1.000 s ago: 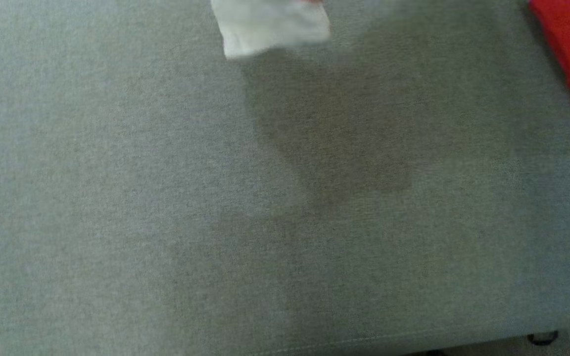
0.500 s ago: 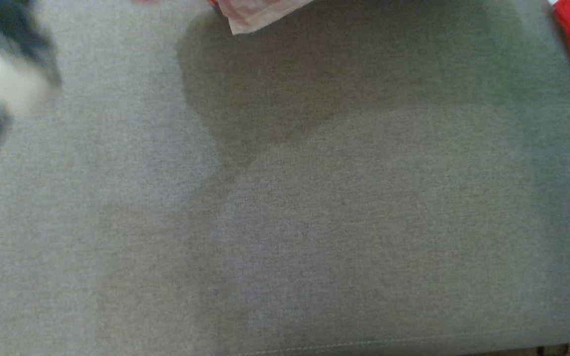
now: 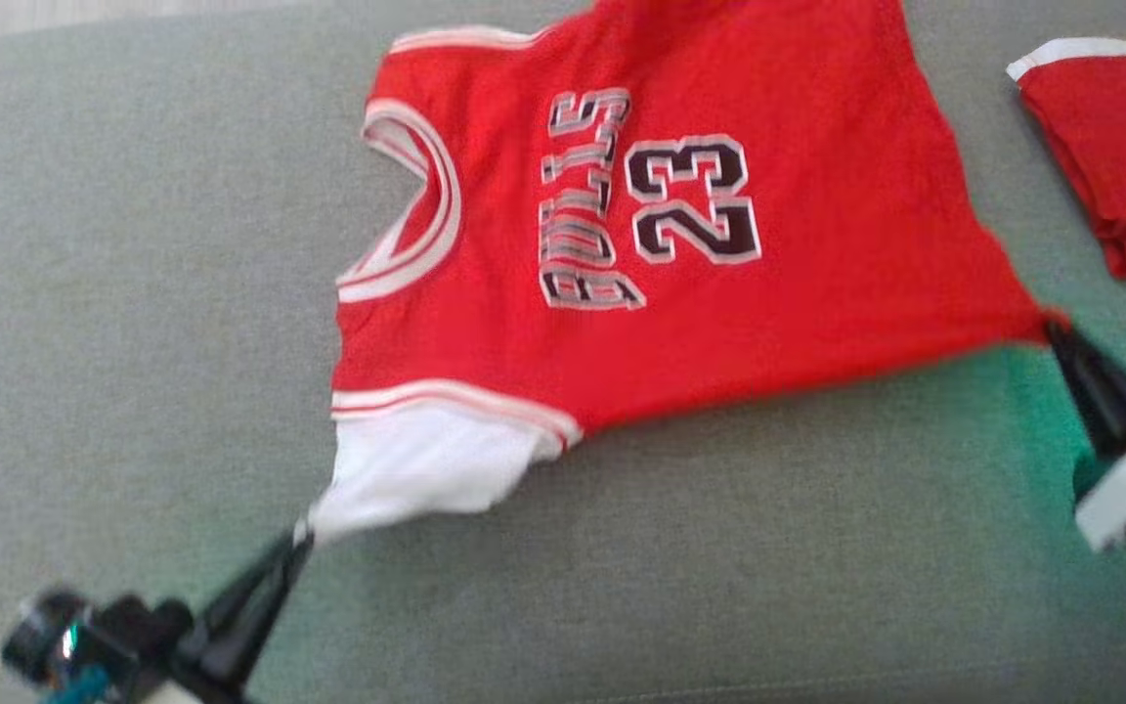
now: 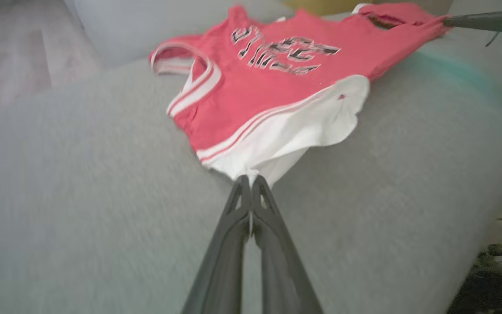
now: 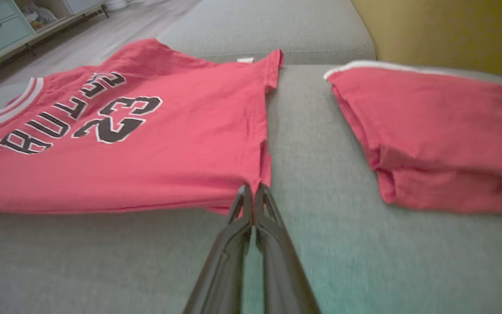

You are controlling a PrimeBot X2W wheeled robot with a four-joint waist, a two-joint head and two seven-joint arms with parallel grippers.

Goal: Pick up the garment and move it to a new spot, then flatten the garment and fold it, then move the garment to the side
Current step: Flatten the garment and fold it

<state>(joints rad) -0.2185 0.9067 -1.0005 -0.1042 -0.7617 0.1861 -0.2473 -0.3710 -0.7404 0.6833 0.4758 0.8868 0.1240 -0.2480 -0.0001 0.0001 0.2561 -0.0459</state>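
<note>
The garment (image 3: 680, 244) is a red basketball jersey with white sleeves and the number 23, spread over the grey cushion. My left gripper (image 3: 304, 533) is shut on the tip of its white sleeve (image 4: 277, 144), pinched at the fingertips (image 4: 249, 183). My right gripper (image 3: 1052, 328) is shut on the jersey's lower hem corner (image 5: 251, 181), pulling the cloth (image 5: 124, 139) taut between the two arms. In the left wrist view the right gripper's fingers (image 4: 473, 21) show at the top right on the far corner.
A second red garment (image 3: 1120, 156), folded, lies on the cushion (image 3: 133, 293) to the right of the jersey (image 5: 434, 131). A yellow backrest (image 5: 442, 30) rises behind it. The cushion's front edge runs along the bottom of the head view.
My arms have brought the jersey down: earlier frames showed mostly bare grey cushion with a scrap of white and red cloth at the top. Now the whole jersey and both grippers holding it are in view.
</note>
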